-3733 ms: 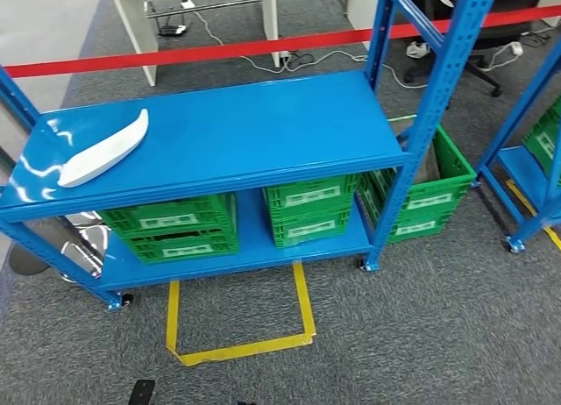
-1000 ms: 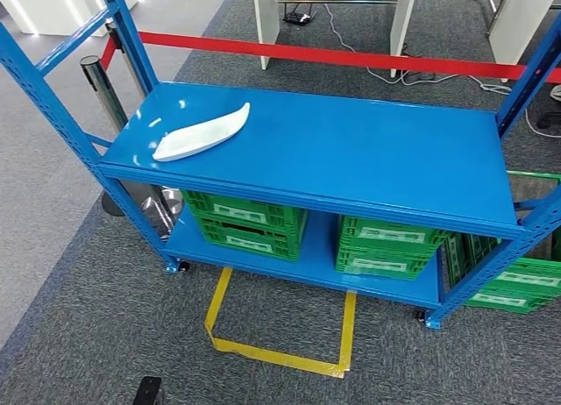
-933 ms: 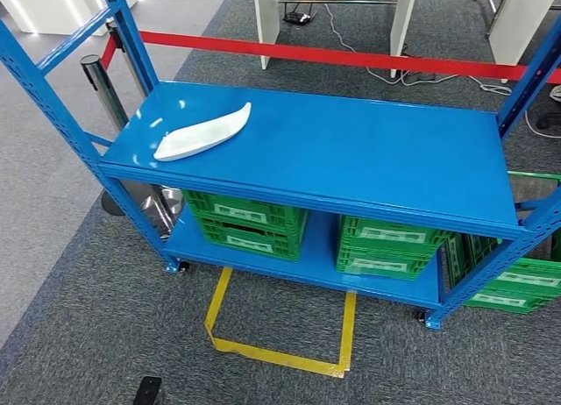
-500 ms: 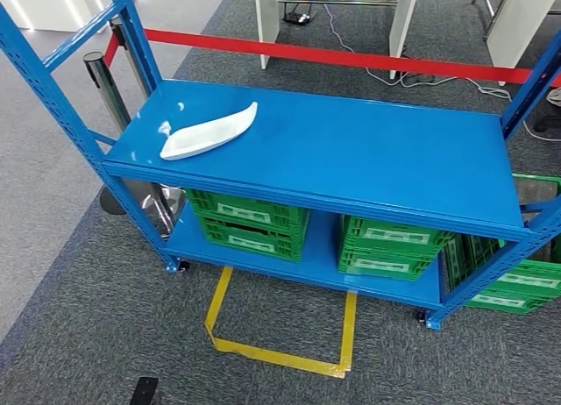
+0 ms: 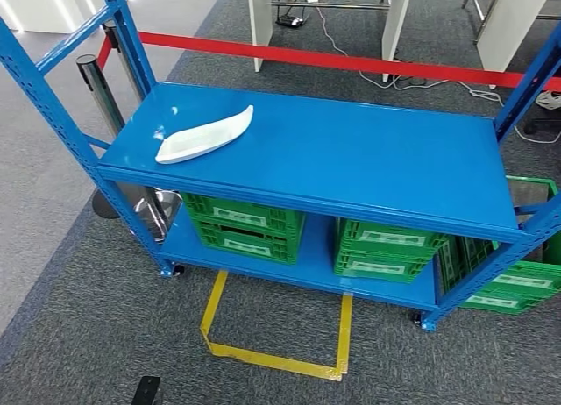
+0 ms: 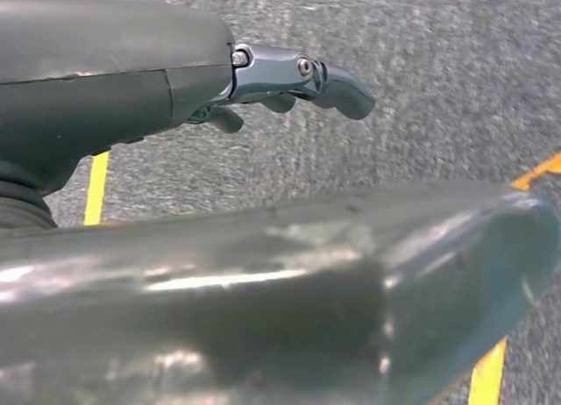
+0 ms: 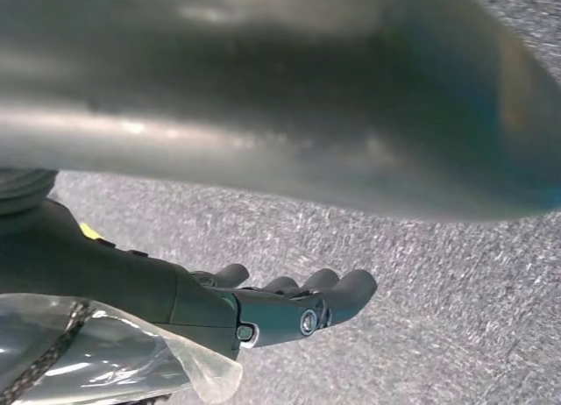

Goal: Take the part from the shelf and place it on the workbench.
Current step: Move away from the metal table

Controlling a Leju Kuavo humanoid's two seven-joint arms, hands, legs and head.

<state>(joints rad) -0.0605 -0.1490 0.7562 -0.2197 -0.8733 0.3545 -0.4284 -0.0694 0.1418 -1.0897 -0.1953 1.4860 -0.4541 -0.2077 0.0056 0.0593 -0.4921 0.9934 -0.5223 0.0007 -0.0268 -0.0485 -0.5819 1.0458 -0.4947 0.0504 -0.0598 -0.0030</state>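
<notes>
White part lying flat on the blue shelf, top level, near the left end — untouched. Left hand and right hand hanging over grey carpet, fingers stretched out loosely, gripping nothing. Green crates sitting underneath.

The shelf's top board lies open from above apart from the white part near its left edge, blue uprights flanking both ends.
</notes>
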